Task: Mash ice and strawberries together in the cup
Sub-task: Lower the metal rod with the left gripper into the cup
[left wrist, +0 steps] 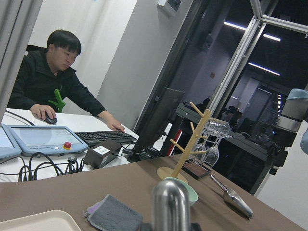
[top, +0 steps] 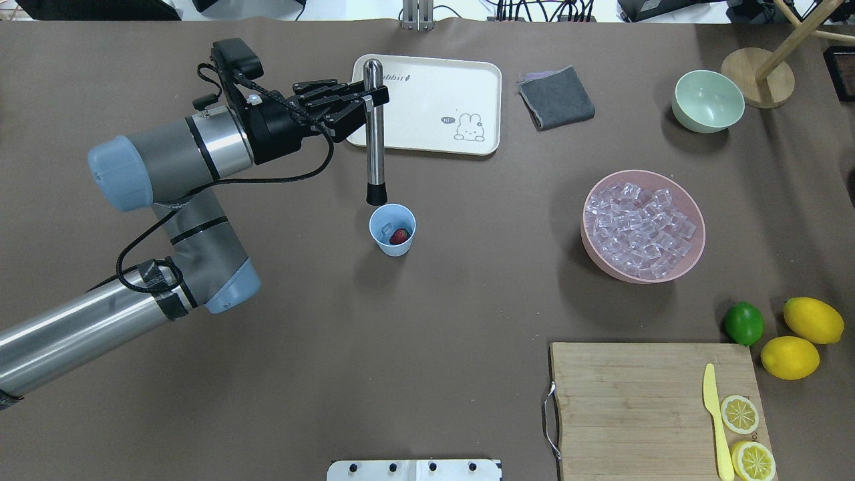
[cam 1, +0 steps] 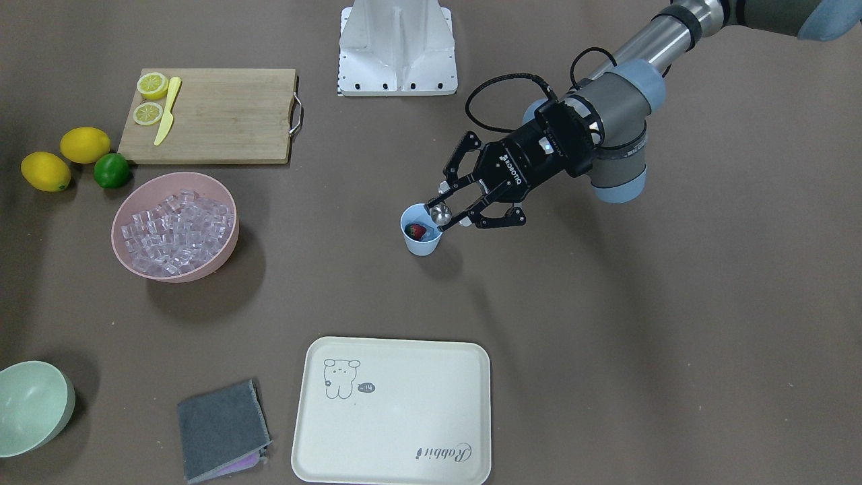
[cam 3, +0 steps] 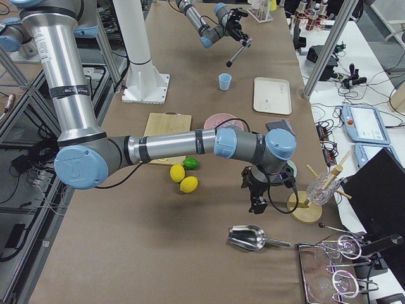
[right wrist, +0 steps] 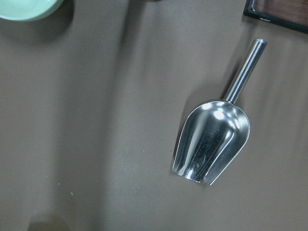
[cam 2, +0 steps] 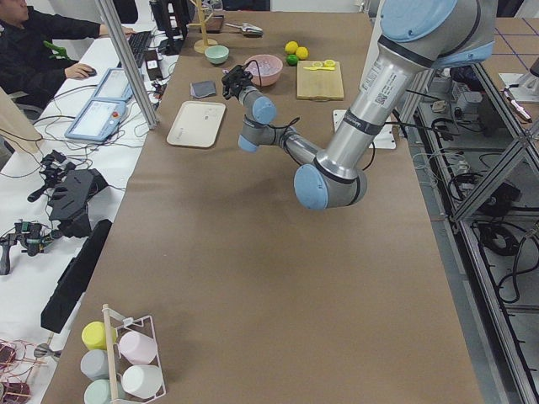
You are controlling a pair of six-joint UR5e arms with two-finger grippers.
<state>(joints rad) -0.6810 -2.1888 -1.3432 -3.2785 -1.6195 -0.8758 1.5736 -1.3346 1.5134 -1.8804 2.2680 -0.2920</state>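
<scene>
The light-blue cup (top: 392,229) stands at mid table, also in the front view (cam 1: 421,236). Inside it lie a red strawberry (top: 400,236) and a clear ice cube (top: 387,231). My left gripper (top: 364,100) is shut on a steel muddler (top: 375,133) with a black tip. It holds the muddler upright above the cup, tip clear of the rim. The muddler's rounded top shows in the left wrist view (left wrist: 170,207). More ice (top: 642,227) fills a pink bowl (top: 696,250). My right gripper (cam 3: 257,199) hangs far off above a metal scoop (right wrist: 211,139); it is open.
A cream tray (top: 427,100), a grey cloth (top: 556,97) and a pale-green bowl (top: 708,100) lie along the far edge. A wooden board (top: 634,401) carries lemon halves and a yellow knife. Two lemons and a lime (top: 743,323) sit beside it. A wooden glass rack (top: 758,80) stands at the far right.
</scene>
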